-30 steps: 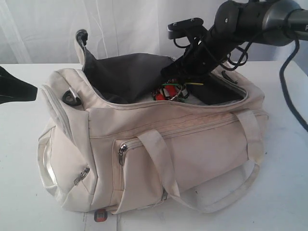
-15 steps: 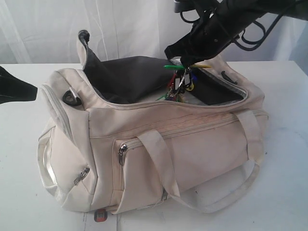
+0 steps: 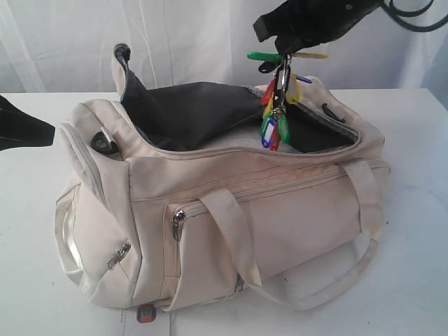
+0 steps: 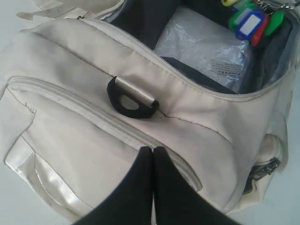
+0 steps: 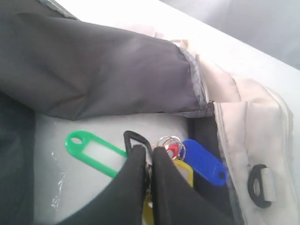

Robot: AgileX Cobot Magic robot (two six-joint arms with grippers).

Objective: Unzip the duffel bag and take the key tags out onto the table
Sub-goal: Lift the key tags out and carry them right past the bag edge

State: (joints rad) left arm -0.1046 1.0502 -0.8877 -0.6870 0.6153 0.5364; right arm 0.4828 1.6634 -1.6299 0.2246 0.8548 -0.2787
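One bunch of small rectangular plastic key tags (image 3: 276, 105) in green, yellow, red and blue, with white label windows and metal rings, hangs in the air over the open mouth of the bag. It is clear of the rim and towards the bag's right-hand end in the exterior view. The black right gripper (image 3: 281, 56) is clamped on the top of the bunch. The right wrist view shows its fingertips (image 5: 138, 161) pressed together at the rings, with a green tag jutting to one side and a blue one to the other.

Below lies the large cream-white fabric duffel bag (image 3: 280, 210), resting on its base with the grey top zipper (image 3: 350, 143) undone and the dark grey lining exposed. Inside it, under the hanging tags, lies a clear crinkled plastic packet (image 4: 206, 47). A webbing handle droops down the near side, and a black strap clip (image 3: 103, 142) sits on the bag's left end.

The bag stands on the wide flat white table (image 3: 413, 231). A small red-blue round sticker (image 3: 145, 313) lies on the table at the bag's near edge. A white curtain (image 3: 189, 42) hangs behind.

The black left gripper (image 4: 152, 151) is at the bag's left end, its fingers pressed together on nothing, just over a zipped pocket near the strap clip. Whether it touches the fabric cannot be told.
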